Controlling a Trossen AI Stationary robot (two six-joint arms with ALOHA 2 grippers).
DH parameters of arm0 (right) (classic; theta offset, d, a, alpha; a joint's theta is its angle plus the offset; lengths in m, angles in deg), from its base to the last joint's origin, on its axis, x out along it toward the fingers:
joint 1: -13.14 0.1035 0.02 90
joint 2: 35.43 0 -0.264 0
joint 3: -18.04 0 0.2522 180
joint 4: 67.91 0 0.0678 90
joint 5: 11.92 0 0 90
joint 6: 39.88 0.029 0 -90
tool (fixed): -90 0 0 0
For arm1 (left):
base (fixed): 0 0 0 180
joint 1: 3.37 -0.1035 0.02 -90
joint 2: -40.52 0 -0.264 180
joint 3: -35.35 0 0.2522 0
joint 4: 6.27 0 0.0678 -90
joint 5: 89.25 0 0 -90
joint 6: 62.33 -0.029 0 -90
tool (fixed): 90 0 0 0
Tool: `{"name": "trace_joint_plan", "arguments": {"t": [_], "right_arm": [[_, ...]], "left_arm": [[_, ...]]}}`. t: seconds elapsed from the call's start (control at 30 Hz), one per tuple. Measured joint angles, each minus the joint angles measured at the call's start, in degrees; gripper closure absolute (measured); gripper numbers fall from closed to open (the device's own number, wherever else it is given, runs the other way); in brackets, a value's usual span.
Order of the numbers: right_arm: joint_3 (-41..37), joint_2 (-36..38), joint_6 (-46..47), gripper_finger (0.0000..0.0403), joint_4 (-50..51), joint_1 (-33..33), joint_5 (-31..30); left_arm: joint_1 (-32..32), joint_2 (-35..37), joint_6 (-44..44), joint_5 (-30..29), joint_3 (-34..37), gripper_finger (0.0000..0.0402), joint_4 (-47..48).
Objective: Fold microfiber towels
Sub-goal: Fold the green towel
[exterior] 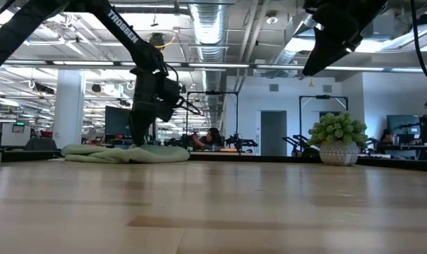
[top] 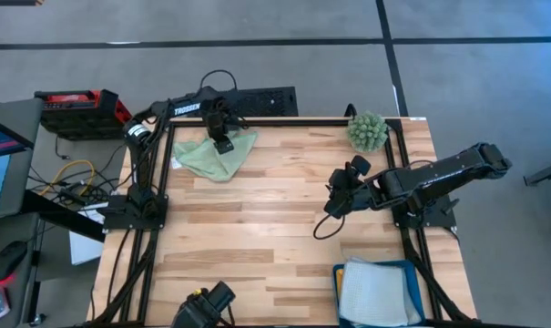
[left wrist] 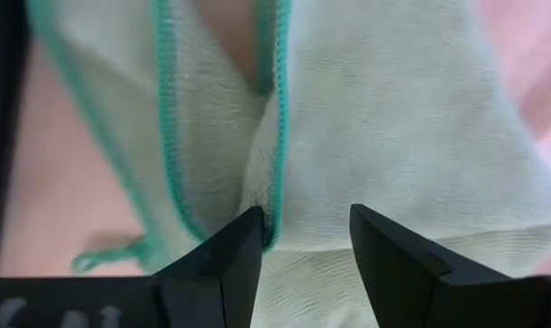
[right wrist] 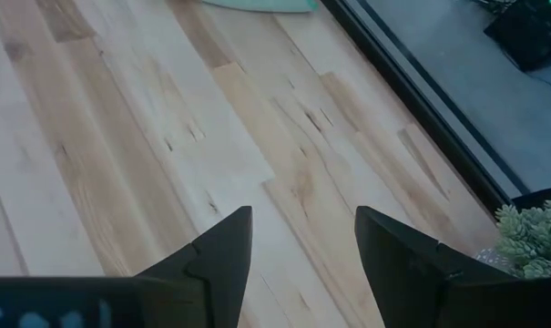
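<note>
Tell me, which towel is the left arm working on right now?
The light green towel, lying crumpled alone at the table's far left, right under the left gripper. The other towels sit stacked in the teal tray.

left end effector (top: 223,143) on light green towel (top: 211,157) | right end effector (top: 334,206) over bare table (top: 257,237)

You have the crumpled light green microfiber towel (top: 217,157) lying on the wooden tabletop (top: 257,237) near its far left corner. The left claw (top: 223,144) sits directly over that towel, its fingers (left wrist: 228,260) spread just above the cloth. The spiky green ball plant (top: 368,130) stands at the far right corner, well apart from the towel. The right claw (top: 335,206) hangs over bare tabletop right of centre. At the near right edge, the rigid teal rectangular tray (top: 341,293) holds a stack of folded pale towels (top: 377,292).
</note>
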Motion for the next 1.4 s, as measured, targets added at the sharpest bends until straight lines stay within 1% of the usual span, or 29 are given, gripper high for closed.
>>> {"name": "trace_joint_plan", "arguments": {"t": [0.27, 0.4, 0.5, 0.57, 0.63, 0.73, 0.8, 0.9, 0.93, 1.03, 1.17, 1.4], "right_arm": [[0.0, 0.0, 0.0, 0.0184, 0.0, 0.0, 0.0], [0.0, 0.0, 0.0, 0.0184, 0.0, 0.0, 0.0], [0.0, 0.0, 0.0, 0.0184, 0.0, 0.0, 0.0], [0.0, 0.0, 0.0, 0.0184, 0.0, 0.0, 0.0], [0.0, 0.0, 0.0, 0.0184, 0.0, 0.0, 0.0], [0.0, 0.0, 0.0, 0.0184, 0.0, 0.0, 0.0], [0.0, 0.0, 0.0, 0.0184, 0.0, 0.0, 0.0], [0.0, 0.0, 0.0, 0.0184, 0.0, 0.0, 0.0], [0.0, 0.0, -0.2, 0.0184, 0.0, 0.0, 0.0], [0.0, 0.0, -2.3, 0.0184, 0.0, 0.0, 0.0], [0.0, 0.0, -2.9, 0.0184, 0.0, 0.0, 0.0], [0.0, 0.0, -2.9, 0.0184, -0.1, 0.0, 0.0]], "left_arm": [[2.8, 0.0, 0.3, -1.6, 0.0, 0.0243, -0.3], [3.8, 0.0, 0.6, -3.8, 0.0, 0.0243, -0.5], [4.4, 0.0, 0.4, -8.0, 0.0, 0.0244, -1.2], [4.7, 0.0, 0.8, -12.0, 0.0, 0.0247, -1.4], [4.9, 0.0, 1.7, -14.5, 0.0, 0.0258, -1.7], [5.0, -0.1, 1.8, -15.0, 0.0, 0.0291, -1.6], [5.1, -0.1, 1.8, -15.0, 0.0, 0.0323, -1.6], [5.6, -0.1, 1.1, -14.9, 0.0, 0.0381, -1.6], [5.9, -0.1, 0.9, -14.9, 0.0, 0.0391, -1.6], [7.4, -0.1, 0.7, -14.9, 0.0, 0.0393, -1.6], [10.0, 0.3, 0.3, -14.5, -0.1, 0.0399, -1.5], [15.9, 2.3, 0.1, -14.4, -3.1, 0.0401, -1.3]]}}
